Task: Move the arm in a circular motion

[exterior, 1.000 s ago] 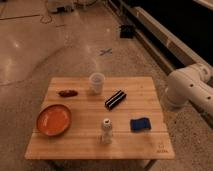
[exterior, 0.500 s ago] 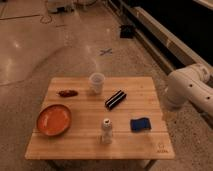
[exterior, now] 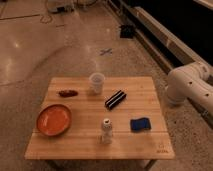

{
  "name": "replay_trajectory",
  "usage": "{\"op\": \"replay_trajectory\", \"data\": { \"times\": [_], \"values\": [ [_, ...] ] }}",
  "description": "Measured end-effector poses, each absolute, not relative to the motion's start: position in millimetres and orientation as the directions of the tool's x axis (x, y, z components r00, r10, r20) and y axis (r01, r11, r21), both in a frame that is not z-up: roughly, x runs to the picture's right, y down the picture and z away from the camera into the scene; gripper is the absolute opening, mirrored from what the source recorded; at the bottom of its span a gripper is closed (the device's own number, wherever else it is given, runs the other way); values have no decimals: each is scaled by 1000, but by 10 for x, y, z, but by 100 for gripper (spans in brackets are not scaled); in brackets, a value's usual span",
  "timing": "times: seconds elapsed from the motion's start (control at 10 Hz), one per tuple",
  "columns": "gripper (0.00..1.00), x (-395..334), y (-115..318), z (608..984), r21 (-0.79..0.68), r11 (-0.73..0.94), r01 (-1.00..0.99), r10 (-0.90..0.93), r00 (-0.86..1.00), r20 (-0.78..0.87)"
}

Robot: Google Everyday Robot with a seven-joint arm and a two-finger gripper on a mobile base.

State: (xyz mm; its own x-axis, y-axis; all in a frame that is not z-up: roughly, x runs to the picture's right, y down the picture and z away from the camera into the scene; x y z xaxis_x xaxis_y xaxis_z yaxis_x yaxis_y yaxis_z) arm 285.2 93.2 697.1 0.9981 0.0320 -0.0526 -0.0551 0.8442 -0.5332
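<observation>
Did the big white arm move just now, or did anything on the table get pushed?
The arm moved slightly; nothing on the table was pushed. The arm sits beside the table, its pincer out of view. The cup, orange plate, bottle and sponge stayed put.

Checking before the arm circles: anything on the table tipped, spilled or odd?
Nothing stands out. The cup and bottle stand upright, nothing is spilled; the arm is beside the table, its tool out of view.

Tbl (exterior: 145, 97) w/ bowl (exterior: 53, 120), cup (exterior: 96, 82), sponge (exterior: 140, 124)
</observation>
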Motion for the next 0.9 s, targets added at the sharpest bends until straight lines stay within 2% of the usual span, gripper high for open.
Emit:
{"op": "replay_trajectory", "data": {
  "times": [0.9],
  "values": [
    [41, 2841, 967, 6921, -534, 844, -53, 27, 998, -57]
  ]
}}
